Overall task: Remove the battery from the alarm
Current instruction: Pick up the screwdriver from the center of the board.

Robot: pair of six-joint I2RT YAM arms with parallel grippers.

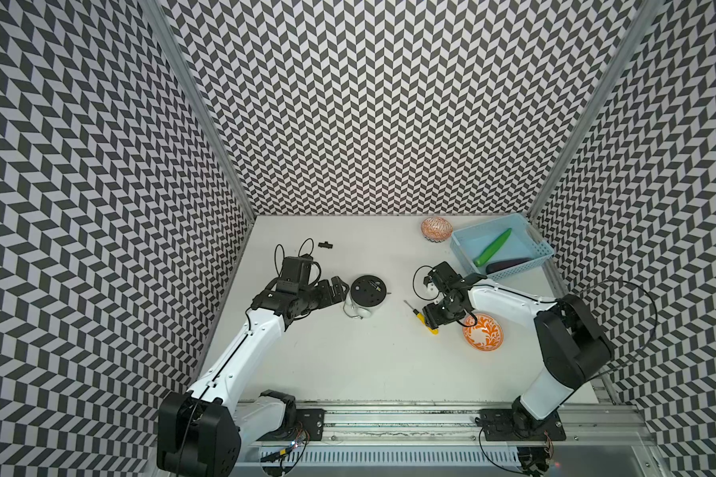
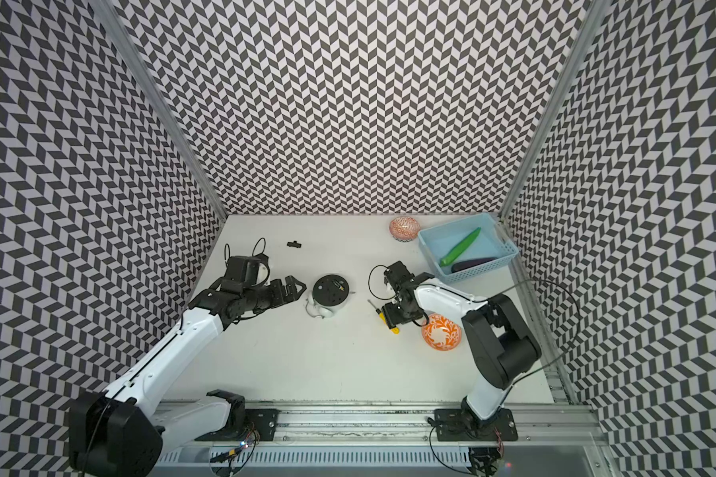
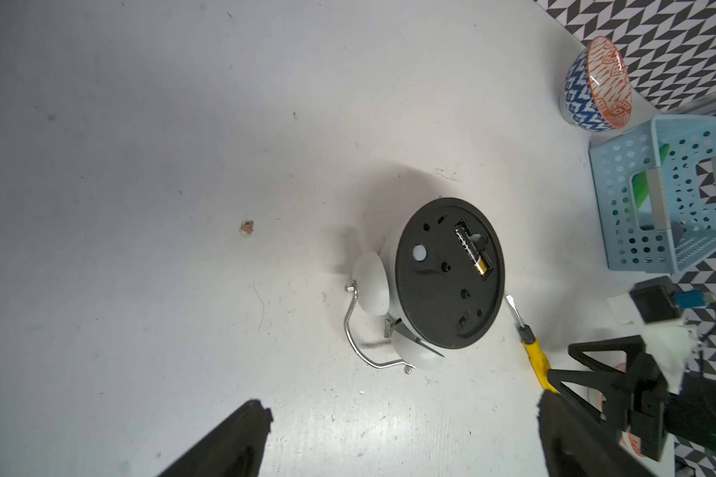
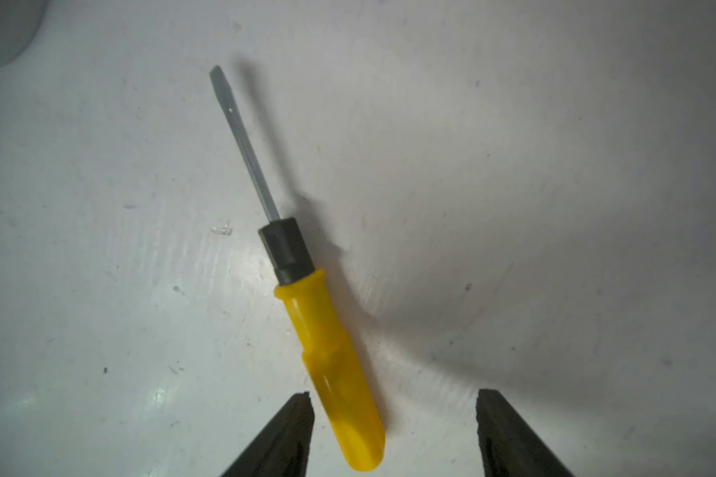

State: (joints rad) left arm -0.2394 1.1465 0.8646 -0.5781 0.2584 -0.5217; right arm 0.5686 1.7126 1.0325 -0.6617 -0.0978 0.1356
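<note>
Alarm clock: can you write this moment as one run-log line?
alarm: back up; battery: in slot; screwdriver: on table; left gripper: open; right gripper: open

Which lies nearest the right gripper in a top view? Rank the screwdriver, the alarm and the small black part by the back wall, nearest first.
1. screwdriver: lying right at the right gripper, its handle end between the open jaws.
2. alarm: face down near the middle of the workspace, toward the left arm.
3. small black part: far back, close to the rear wall.
</note>
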